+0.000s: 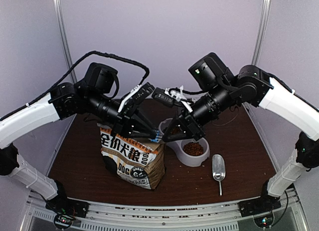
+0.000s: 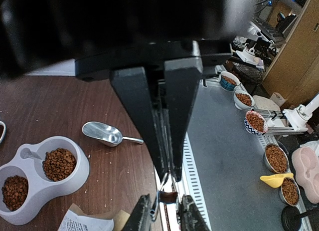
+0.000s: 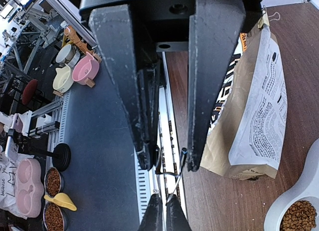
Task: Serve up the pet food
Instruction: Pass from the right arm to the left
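Pet food (image 1: 193,148) lies as brown kibble in the grey double bowl (image 1: 185,160); the left wrist view shows kibble (image 2: 59,163) in both cups. The printed paper bag (image 1: 132,158) stands left of the bowl. Both grippers meet above the bag's right top corner. My right gripper (image 3: 169,163) is shut on a small binder clip (image 3: 174,175), the wire handle (image 2: 170,197) sitting between its fingertips. My left gripper (image 2: 169,175) has its fingers nearly together on the clip's body. In the top view the left gripper (image 1: 153,135) and right gripper (image 1: 168,136) almost touch.
A metal scoop (image 1: 218,167) lies on the brown table right of the bowl. The right gripper hides the bowl's far cup from above. The table's slotted front rail (image 2: 192,156) runs below the grippers. Beyond it stand several other bowls of kibble (image 2: 276,158).
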Controlling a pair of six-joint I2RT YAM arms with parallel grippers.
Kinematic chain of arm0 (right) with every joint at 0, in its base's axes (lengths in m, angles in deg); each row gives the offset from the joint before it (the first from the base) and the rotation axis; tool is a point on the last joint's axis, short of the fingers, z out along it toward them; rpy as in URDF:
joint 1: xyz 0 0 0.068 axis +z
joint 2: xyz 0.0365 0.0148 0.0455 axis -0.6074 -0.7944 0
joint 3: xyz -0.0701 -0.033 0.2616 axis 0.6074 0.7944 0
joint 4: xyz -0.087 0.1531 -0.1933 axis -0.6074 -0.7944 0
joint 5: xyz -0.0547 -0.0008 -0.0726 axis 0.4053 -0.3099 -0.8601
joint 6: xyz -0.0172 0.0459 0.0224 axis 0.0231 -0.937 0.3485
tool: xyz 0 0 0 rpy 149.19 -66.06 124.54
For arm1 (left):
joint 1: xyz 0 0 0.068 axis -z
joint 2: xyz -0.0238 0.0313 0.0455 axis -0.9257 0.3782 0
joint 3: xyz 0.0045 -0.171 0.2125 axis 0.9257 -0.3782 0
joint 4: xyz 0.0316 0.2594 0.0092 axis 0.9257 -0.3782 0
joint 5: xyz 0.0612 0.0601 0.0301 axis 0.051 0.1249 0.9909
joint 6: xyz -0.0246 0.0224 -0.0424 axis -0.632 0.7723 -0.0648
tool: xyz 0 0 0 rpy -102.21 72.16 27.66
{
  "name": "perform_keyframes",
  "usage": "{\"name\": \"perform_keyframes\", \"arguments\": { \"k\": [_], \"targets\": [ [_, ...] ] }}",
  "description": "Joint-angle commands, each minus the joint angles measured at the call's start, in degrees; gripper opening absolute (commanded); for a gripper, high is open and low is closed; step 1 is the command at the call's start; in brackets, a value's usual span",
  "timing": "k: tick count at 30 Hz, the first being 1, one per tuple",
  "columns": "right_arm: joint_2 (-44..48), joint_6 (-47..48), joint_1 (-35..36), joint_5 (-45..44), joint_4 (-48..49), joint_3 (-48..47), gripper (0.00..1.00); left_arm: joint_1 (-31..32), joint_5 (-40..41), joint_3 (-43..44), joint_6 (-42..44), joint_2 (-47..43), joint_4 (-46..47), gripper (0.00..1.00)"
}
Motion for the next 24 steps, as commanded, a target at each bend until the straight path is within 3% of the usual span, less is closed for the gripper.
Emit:
{"name": "perform_keyframes", "arguments": {
  "k": [1,3,14,21,24],
  "targets": [
    [0.92,0.09,0.08,-1.05,2.09,0.31,0.0,0.36,-0.85,-1.41,-1.24,-0.2,2.54,0.03],
    [1.44,0.06,0.08,-1.46,2.78,1.01,0.0,0.39,-0.65,-2.24,-2.4,-0.55,3.65,0.02],
    [5.92,0.34,0.08,-2.79,7.97,7.03,0.5,0.06,5.58,-5.04,-11.89,-2.26,8.86,0.0],
    [9.75,-1.79,0.0,-5.42,14.82,12.74,0.58,-0.99,7.89,-8.96,-17.52,-4.86,15.73,0.0],
    [13.83,-6.64,-0.05,-8.76,26.35,19.97,0.63,-1.29,9.76,-11.69,-20.65,-6.61,20.52,0.0]
  ]
}}
